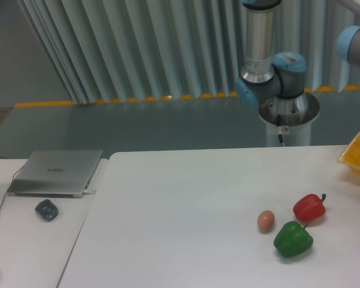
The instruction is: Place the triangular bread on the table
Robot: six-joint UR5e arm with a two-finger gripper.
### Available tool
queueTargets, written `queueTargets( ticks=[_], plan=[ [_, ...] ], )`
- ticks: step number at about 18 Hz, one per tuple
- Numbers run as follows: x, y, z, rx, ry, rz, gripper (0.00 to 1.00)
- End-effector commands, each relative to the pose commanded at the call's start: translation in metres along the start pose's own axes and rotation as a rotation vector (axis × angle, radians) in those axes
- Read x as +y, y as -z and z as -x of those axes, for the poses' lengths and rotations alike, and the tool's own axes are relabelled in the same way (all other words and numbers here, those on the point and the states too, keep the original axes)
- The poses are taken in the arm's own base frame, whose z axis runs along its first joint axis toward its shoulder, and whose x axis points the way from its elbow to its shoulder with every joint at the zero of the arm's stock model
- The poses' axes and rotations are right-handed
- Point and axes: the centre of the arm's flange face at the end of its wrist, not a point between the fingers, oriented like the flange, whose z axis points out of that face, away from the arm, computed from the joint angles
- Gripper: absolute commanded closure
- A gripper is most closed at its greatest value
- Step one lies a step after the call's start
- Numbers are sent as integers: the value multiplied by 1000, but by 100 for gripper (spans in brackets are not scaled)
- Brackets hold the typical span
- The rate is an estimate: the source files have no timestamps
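Observation:
The triangular bread is out of view. The white table fills the lower middle and right of the camera view. Only parts of the arm show: its base and lower joints behind the table's far edge, and a blue-capped joint at the top right corner. The gripper is not in view. A corner of the yellow tray shows at the right edge, above the table's right side.
A red bell pepper, a green bell pepper and a small tan egg lie close together at the table's right front. A smaller white desk on the left holds a grey laptop and a mouse.

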Motion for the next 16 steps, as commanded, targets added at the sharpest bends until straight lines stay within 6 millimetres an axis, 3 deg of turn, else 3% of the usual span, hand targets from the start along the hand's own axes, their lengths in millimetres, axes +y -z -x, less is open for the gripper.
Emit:
queueTargets(
  ticks=[4, 7, 10, 16],
  plan=[
    [24, -3, -2, 3, 29, 9, 0],
    [65, -9, -6, 14, 59, 7, 0],
    [111, -23, -13, 26, 23, -16, 0],
    [159, -68, -13, 35, 108, -145, 0]
  ],
)
